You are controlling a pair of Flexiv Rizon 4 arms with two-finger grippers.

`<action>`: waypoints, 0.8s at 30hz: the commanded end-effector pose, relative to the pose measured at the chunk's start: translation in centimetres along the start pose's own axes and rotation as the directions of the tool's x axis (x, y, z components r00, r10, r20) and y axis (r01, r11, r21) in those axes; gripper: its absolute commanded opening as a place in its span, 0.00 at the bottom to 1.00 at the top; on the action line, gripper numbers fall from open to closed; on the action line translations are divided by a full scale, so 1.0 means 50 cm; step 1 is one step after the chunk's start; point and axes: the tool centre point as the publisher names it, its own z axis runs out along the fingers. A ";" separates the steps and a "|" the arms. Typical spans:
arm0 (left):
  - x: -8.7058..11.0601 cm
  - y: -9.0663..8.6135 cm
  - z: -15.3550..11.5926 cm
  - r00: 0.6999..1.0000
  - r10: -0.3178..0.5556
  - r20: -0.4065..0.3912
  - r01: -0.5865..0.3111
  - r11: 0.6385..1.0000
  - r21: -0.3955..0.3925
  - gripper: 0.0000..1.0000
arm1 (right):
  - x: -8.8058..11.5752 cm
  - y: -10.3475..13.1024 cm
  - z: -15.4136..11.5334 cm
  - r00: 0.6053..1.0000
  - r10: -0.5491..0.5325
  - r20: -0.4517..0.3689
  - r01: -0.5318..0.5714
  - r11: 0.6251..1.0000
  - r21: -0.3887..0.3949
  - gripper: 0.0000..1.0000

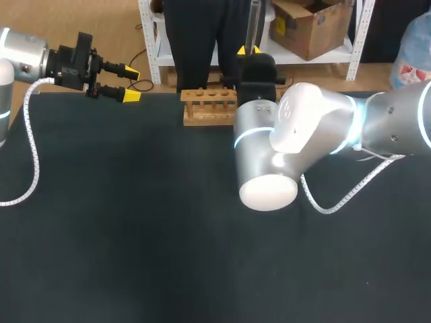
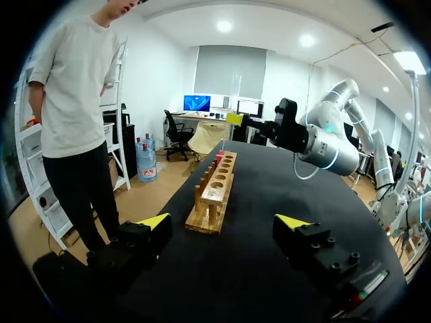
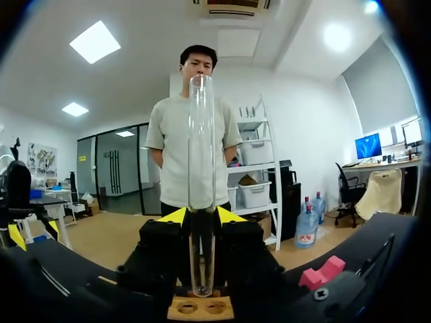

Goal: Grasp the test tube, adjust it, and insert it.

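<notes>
Clear glossy tube [image 3: 201, 168], wooden rack [image 1: 205, 116]

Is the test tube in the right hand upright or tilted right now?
Upright. In the right wrist view the test tube stands vertical, clamped in the right hand just above the wooden rack.

— Where's the rack [image 1: 209, 106]?
— On the table [image 1: 135, 235], at twelve o'clock from its middle, by the far edge.
— And the test tube [image 3: 201, 182]?
— Upright in the right gripper [image 3: 201, 215], over the rack's three-o'clock end; the left gripper [image 1: 128, 84] sits at ten o'clock.
</notes>
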 end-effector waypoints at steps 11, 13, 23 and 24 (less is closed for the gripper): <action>0.001 -0.006 0.000 1.000 0.002 0.001 -0.002 1.000 -0.008 1.00 | 0.008 -0.035 -0.007 1.000 -0.018 -0.025 0.016 0.996 -0.091 0.00; 0.001 -0.006 0.000 1.000 0.002 0.001 -0.002 1.000 -0.008 1.00 | 0.011 -0.037 -0.007 0.999 -0.018 -0.029 0.016 0.996 -0.092 0.00; 0.001 -0.006 0.000 1.000 0.002 0.001 -0.002 1.000 -0.008 1.00 | 0.027 -0.030 -0.010 0.999 -0.017 -0.046 0.012 0.995 -0.101 0.00; 0.001 -0.006 0.000 1.000 0.002 0.001 -0.002 1.000 -0.008 1.00 | 0.029 -0.029 -0.011 0.999 -0.017 -0.047 0.012 0.995 -0.101 0.00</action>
